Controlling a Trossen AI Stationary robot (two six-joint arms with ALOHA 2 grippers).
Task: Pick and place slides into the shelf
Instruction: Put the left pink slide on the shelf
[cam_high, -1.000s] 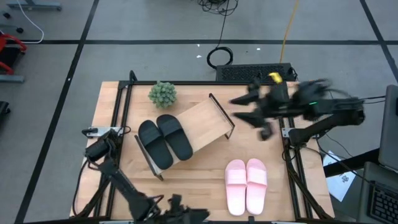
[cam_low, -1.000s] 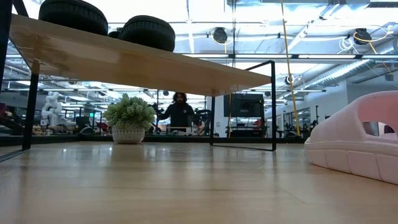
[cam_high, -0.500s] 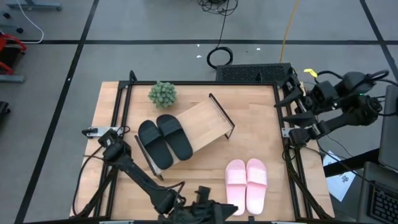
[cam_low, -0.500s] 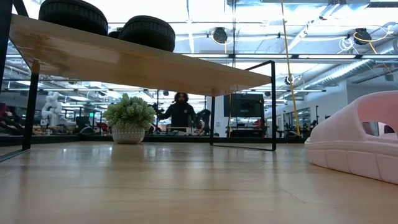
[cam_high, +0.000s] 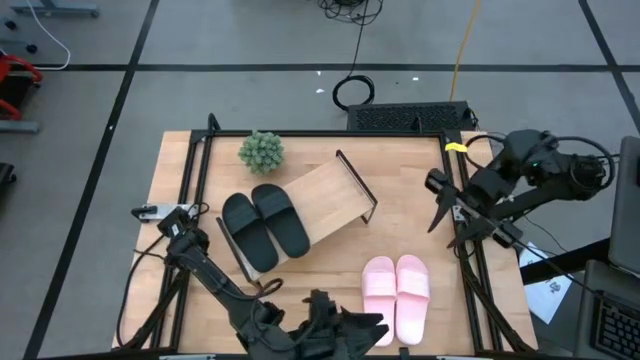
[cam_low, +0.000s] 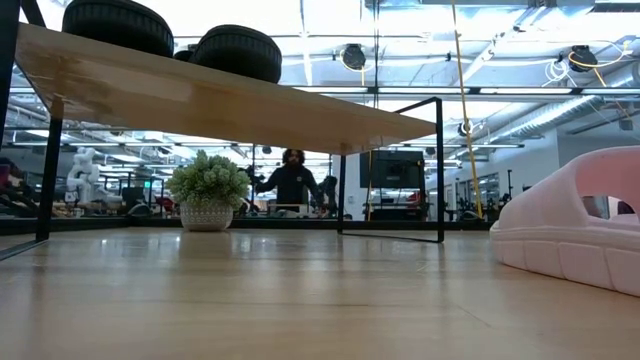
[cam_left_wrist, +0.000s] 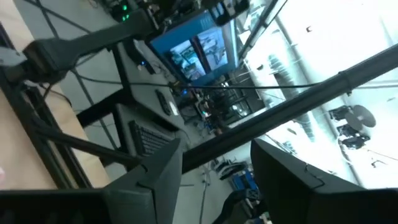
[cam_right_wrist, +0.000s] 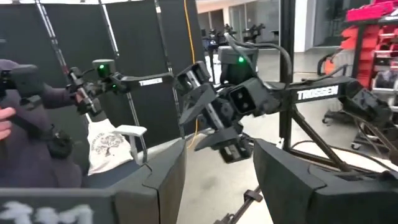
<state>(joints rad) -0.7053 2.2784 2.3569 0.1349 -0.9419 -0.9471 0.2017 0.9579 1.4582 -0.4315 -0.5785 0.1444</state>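
The black slides (cam_high: 265, 228) lie side by side, soles down, on the left end of the shelf (cam_high: 330, 195), which stands slantwise on the table. In the low view they sit on top of the board (cam_low: 200, 95). The pink slides (cam_high: 396, 296) rest soles down on the table near its front edge, and one shows at the right of the low view (cam_low: 580, 230). My left gripper (cam_high: 350, 325) hovers open at the near edge, just left of the pink pair, with nothing between its fingers (cam_left_wrist: 217, 155). My right gripper (cam_high: 436, 205) stands open and empty at the table's right edge (cam_right_wrist: 221, 162).
A small potted plant (cam_high: 261, 150) stands at the far left, behind the shelf. Black frame rails (cam_high: 462, 250) run along the table's sides. Bare tabletop lies between the shelf and the pink slides. A person (cam_right_wrist: 25, 124) stands beyond the table.
My left gripper has risen and swung along the near edge toward the pink slides, rolling as it went. My right gripper has drawn back from over the table's far right to the right edge and turned. The slides and the shelf have not moved.
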